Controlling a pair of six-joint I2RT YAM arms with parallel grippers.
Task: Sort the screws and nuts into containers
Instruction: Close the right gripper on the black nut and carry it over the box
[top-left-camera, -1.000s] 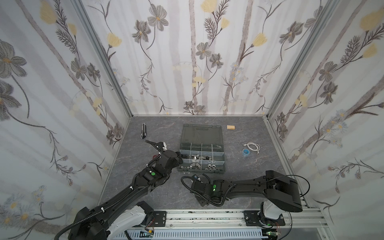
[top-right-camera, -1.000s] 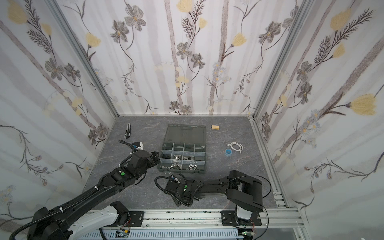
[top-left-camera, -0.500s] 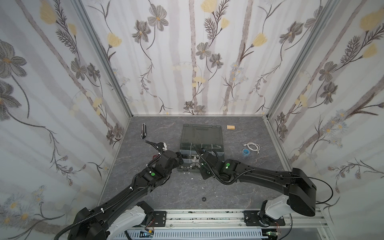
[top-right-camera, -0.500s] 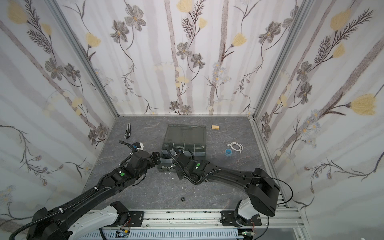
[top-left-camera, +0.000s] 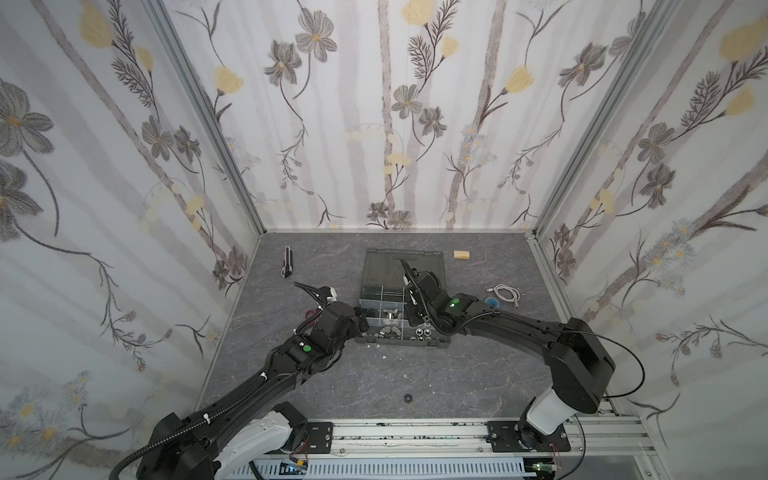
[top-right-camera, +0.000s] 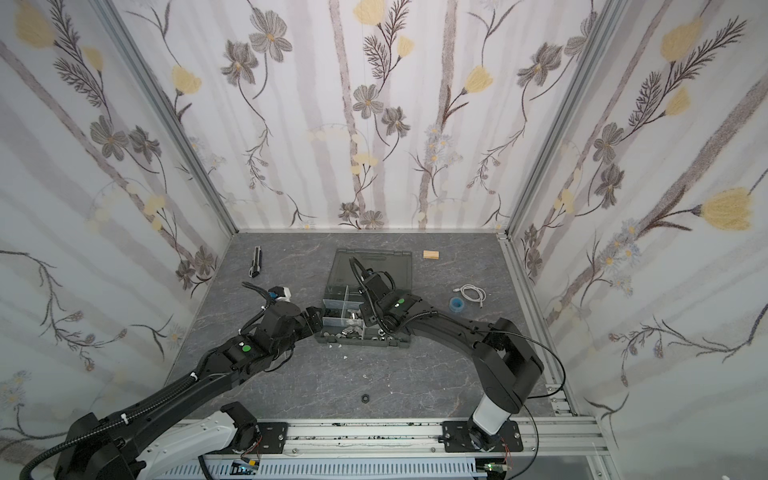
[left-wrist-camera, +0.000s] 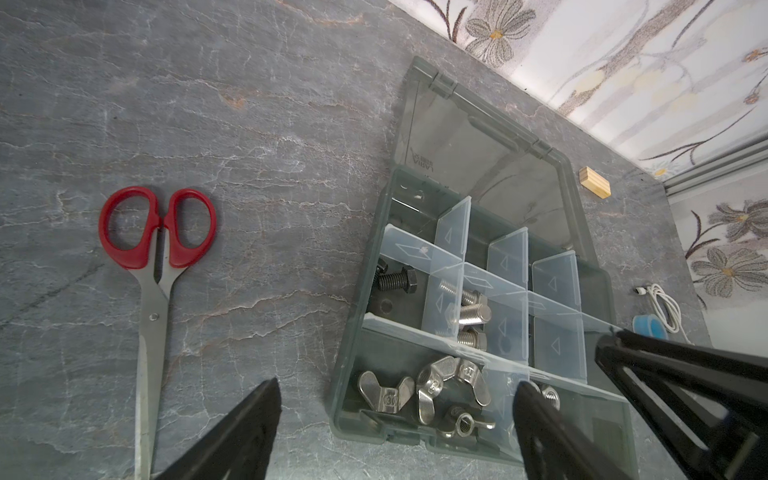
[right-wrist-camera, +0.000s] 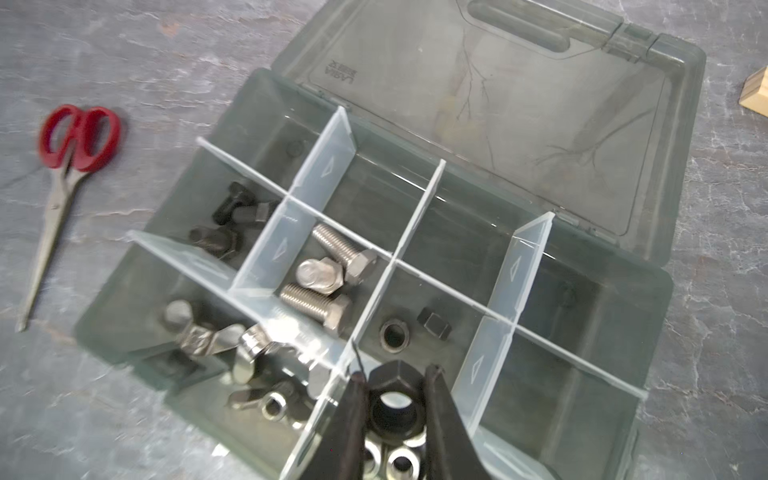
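In the right wrist view my right gripper (right-wrist-camera: 395, 373) is shut on a black hex nut (right-wrist-camera: 395, 403), hanging over the front middle compartments of the open organizer case (right-wrist-camera: 656, 291). Just beyond it, one compartment holds two black nuts (right-wrist-camera: 392, 334). Others hold silver screws (right-wrist-camera: 328, 270), black screws (right-wrist-camera: 232, 208), wing nuts (right-wrist-camera: 208, 332) and silver nuts (right-wrist-camera: 401, 461). My left gripper (left-wrist-camera: 397, 388) stands open, straddling the case's front left corner (left-wrist-camera: 345, 374) above the wing nuts (left-wrist-camera: 432, 382), with nothing held. In both top views another black nut (top-left-camera: 408, 397) (top-right-camera: 365, 397) lies alone near the table's front.
Red-handled scissors (left-wrist-camera: 153, 249) lie left of the case, under my left arm. A wooden block (top-left-camera: 461, 254) sits at the back right, with a blue tape roll (top-left-camera: 492, 301) and white cable (top-left-camera: 505, 293) right of the case. A dark pen-like tool (top-left-camera: 287, 261) lies at the back left.
My right arm has swung from low at the table's front up and back over the case, carrying the black nut. The left arm has hardly moved.
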